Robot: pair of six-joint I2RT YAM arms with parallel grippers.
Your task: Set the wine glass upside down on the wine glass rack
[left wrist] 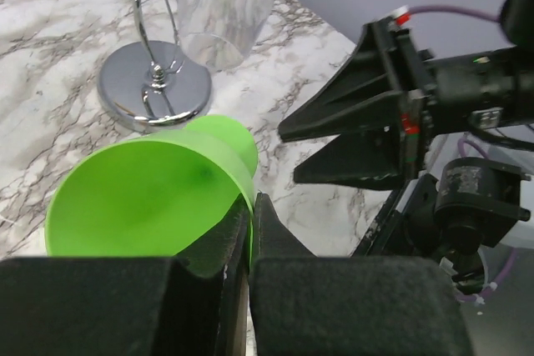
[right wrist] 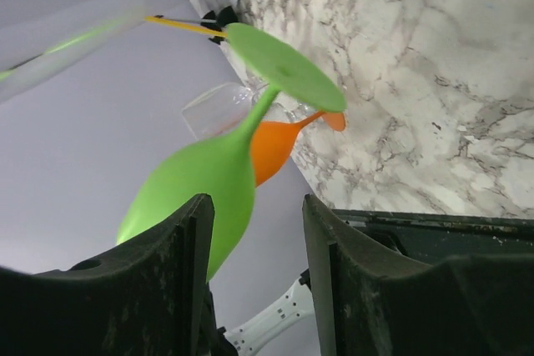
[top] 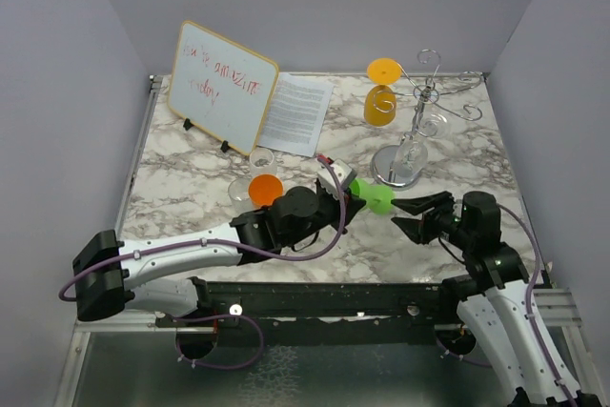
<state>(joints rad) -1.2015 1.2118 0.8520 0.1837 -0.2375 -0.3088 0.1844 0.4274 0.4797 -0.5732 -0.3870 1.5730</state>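
Firmly, the left claw [left wrist: 250,210] was pinched shut on the rim of the green wine glass [left wrist: 158,193], which was tipped on its side between the two arms. Facing it, the right claw [right wrist: 259,206] stood partly parted with nothing in its grip and the green bowl just beside one finger. Beyond them on the marble tabletop [top: 191,193], an orange glass [top: 265,188] stood beside the left arm. Farther back right stood the wine glass rack [top: 417,121], with a yellow glass [top: 380,104] and a clear glass [top: 412,152] hanging on it upside down. A whiteboard [top: 221,86] and a printed sheet [top: 295,113] sat at the rear left.
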